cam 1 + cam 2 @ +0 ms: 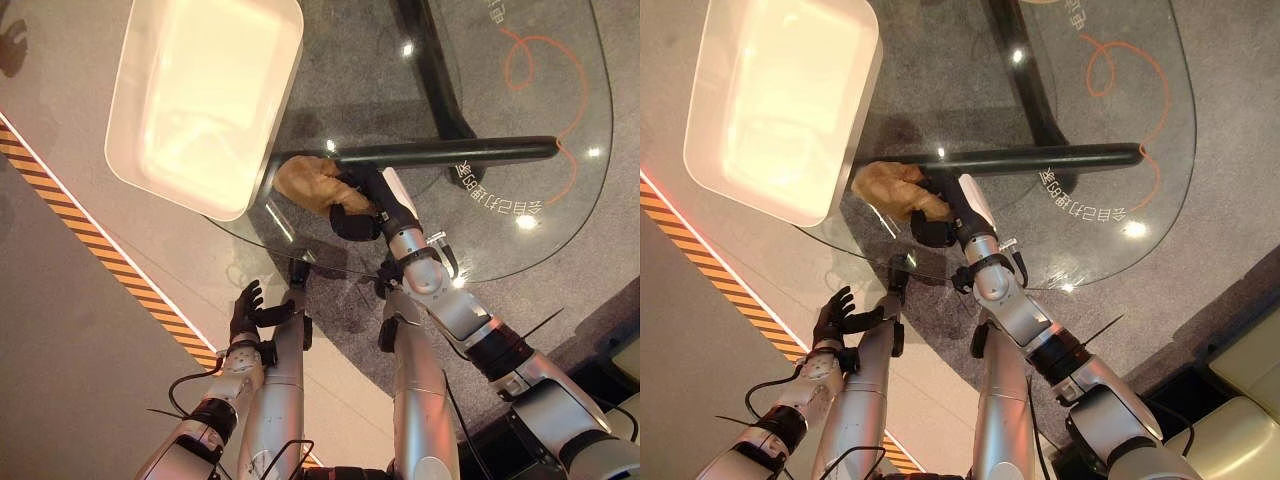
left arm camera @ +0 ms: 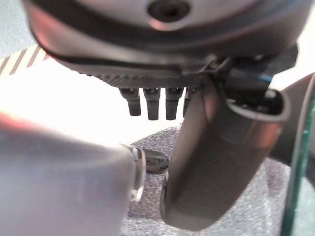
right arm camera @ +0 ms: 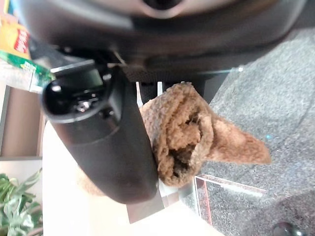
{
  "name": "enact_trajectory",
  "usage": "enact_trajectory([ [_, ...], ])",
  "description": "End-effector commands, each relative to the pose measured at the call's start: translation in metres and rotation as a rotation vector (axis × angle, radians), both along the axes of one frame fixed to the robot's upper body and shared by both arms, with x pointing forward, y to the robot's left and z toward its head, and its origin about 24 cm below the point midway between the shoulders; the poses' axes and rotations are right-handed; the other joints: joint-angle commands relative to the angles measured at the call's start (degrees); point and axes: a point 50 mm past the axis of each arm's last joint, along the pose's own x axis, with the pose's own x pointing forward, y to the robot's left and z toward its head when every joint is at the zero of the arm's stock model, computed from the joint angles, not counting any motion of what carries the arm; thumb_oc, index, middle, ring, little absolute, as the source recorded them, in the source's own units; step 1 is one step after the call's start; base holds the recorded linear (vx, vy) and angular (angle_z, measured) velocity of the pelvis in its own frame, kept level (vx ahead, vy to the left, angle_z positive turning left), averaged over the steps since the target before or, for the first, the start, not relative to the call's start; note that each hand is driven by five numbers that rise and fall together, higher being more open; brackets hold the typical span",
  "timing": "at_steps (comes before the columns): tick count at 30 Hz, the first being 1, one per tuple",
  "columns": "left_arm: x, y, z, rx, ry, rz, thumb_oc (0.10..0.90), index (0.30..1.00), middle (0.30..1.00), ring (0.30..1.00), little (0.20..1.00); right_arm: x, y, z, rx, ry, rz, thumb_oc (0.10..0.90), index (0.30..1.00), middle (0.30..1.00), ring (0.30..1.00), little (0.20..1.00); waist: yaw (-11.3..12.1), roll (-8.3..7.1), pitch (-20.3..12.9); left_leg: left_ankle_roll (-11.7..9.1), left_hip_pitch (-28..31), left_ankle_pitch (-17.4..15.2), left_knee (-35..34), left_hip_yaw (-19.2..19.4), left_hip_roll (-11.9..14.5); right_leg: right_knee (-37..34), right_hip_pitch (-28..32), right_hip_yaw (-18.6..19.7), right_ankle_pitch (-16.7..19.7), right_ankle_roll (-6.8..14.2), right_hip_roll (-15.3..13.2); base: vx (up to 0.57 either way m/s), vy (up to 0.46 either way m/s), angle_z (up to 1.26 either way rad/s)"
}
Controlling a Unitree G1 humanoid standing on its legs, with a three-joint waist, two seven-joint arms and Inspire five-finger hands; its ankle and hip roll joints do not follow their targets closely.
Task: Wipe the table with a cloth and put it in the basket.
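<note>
Bunched, fuzzy tan cloth (image 3: 189, 132) seemingly pinched in right hand (image 1: 362, 205).

I can't see all of the white basket (image 1: 205, 100); the top edge of the picture cuts it off.

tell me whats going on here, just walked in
The robot's right hand is closed on a crumpled brown cloth above the clear glass table, near the table's edge. A white rectangular plastic basket sits on the table just beside the cloth, which is not in it yet. The left hand hangs open below the table's edge, holding nothing.
</note>
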Motion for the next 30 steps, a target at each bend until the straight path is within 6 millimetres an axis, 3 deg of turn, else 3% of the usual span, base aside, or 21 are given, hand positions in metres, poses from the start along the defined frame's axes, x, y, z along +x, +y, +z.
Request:
enact_trajectory([
  [1,-0.034,0.004,-0.025,-0.053,0.066,0.061,0.8,0.9,0.9,0.9,0.9,-0.023,0.019,0.042,0.144,-0.212,0.159,0.1,0.3,0.3,0.3,0.2,-0.8,0.99,-0.8,3.8,1.4,0.7,-2.5,4.2,-3.8,-0.5,1.4,-1.5,0.2,0.6,3.2,-0.05,-0.069,0.01],
  [13,-0.052,0.024,-0.025,-0.083,-0.048,0.134,0.8,0.9,0.9,0.9,0.9,-0.021,-0.018,0.017,0.195,-0.123,0.062,0.1,0.3,0.3,0.3,0.2,0.3,0.27,-0.8,3.2,13.8,1.0,-5.8,3.0,-2.6,-0.8,13.7,-3.3,-3.2,-0.8,3.6,-0.06,-0.085,0.0],
  [24,-0.068,0.031,-0.018,-0.327,-0.143,0.109,0.8,0.9,0.9,0.9,0.9,-0.033,-0.047,0.005,0.235,-0.111,0.007,0.1,0.3,0.3,0.3,0.2,0.8,1.03,-0.8,2.8,23.5,1.3,-8.7,2.2,-2.0,-2.2,24.1,-4.6,-5.3,-1.8,4.3,-0.02,-0.042,0.01],
  [30,-0.065,0.015,0.009,-0.509,-0.237,-0.002,0.8,0.9,0.9,0.9,0.9,-0.046,-0.058,0.008,0.299,-0.129,0.035,0.1,0.3,0.3,0.3,0.2,0.9,1.6,-0.8,2.9,25.4,1.4,-8.8,2.2,-1.9,-3.1,27.1,-5.2,-5.6,-2.3,4.5,0.0,-0.004,0.02],
])
